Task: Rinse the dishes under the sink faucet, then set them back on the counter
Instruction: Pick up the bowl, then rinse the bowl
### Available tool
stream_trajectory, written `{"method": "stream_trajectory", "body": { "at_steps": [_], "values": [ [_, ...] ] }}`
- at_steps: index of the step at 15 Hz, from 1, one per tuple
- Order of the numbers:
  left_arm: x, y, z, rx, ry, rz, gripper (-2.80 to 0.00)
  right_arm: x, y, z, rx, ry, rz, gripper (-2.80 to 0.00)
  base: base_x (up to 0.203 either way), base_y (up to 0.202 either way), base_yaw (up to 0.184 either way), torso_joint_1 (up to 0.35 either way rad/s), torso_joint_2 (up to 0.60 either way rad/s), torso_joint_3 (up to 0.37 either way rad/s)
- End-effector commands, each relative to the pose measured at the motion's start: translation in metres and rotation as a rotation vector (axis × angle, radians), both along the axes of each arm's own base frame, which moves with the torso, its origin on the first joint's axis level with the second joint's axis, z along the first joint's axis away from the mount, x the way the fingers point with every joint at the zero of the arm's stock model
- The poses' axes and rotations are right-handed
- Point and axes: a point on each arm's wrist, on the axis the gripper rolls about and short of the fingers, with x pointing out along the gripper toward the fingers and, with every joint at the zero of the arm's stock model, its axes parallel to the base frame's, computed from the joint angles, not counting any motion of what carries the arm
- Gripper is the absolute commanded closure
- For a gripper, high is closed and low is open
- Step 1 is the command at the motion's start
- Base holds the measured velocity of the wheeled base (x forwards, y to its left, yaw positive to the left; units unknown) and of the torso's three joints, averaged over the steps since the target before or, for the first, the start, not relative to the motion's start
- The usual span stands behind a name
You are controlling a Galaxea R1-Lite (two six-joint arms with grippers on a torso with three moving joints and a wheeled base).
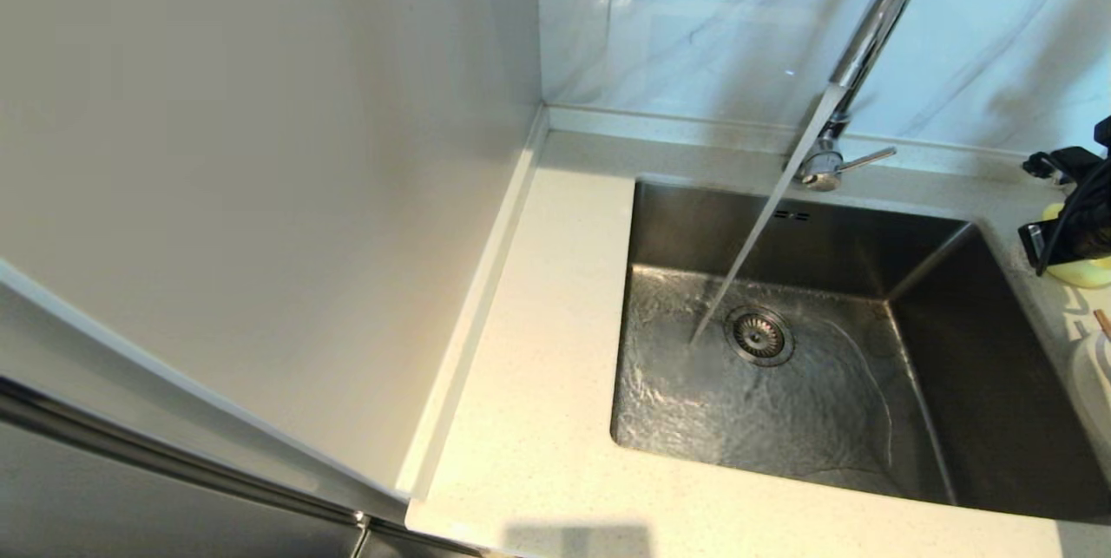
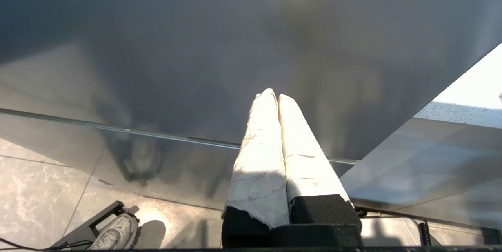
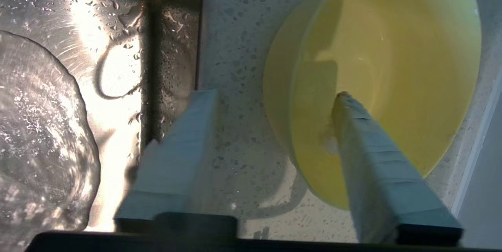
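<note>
Right gripper: fingers apart, straddling the near wall of the pale-yellow bowl, one finger inside it, one outside over the counter. Bowl sits just beside the sink's right edge. Faucet running; water pooled around the drain strainer. Left gripper: fingers together, parked.

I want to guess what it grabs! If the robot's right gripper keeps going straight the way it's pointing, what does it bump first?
Probably the yellow bowl. The right gripper is open, one finger already inside the bowl and the other outside over the counter, so the bowl's wall sits between them. Depth is hard to judge.
</note>
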Motion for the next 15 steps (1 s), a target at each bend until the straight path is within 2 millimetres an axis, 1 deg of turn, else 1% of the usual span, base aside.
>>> {"method": "stream_trajectory", "body": {
  "at_steps": [1, 5, 9, 12, 14, 15],
  "values": [
    [0.000, 0.000, 0.000, 0.000, 0.000, 0.000, 0.00, -0.001, 0.000, 0.001, -0.002, 0.001, 0.001, 0.00, 0.000, 0.000, 0.000, 0.000, 0.00, 0.000],
    [0.000, 0.000, 0.000, 0.000, 0.000, 0.000, 0.00, -0.003, 0.001, 0.005, 0.002, -0.010, -0.006, 0.00, 0.000, 0.000, 0.000, 0.000, 0.00, 0.000],
    [0.000, 0.000, 0.000, 0.000, 0.000, 0.000, 0.00, -0.006, 0.005, 0.015, 0.011, -0.047, -0.019, 0.00, 0.000, 0.000, 0.000, 0.000, 0.00, 0.000],
    [0.000, 0.000, 0.000, 0.000, 0.000, 0.000, 0.00, -0.018, 0.015, 0.038, 0.018, -0.105, 0.003, 0.00, 0.000, 0.000, 0.000, 0.000, 0.00, 0.000],
    [0.000, 0.000, 0.000, 0.000, 0.000, 0.000, 0.00, -0.029, 0.035, 0.060, 0.118, -0.207, -0.009, 0.00, 0.000, 0.000, 0.000, 0.000, 0.00, 0.000],
    [0.000, 0.000, 0.000, 0.000, 0.000, 0.000, 0.00, -0.040, 0.047, 0.075, 0.170, -0.254, -0.009, 0.00, 0.000, 0.000, 0.000, 0.000, 0.00, 0.000]
  ]
}}
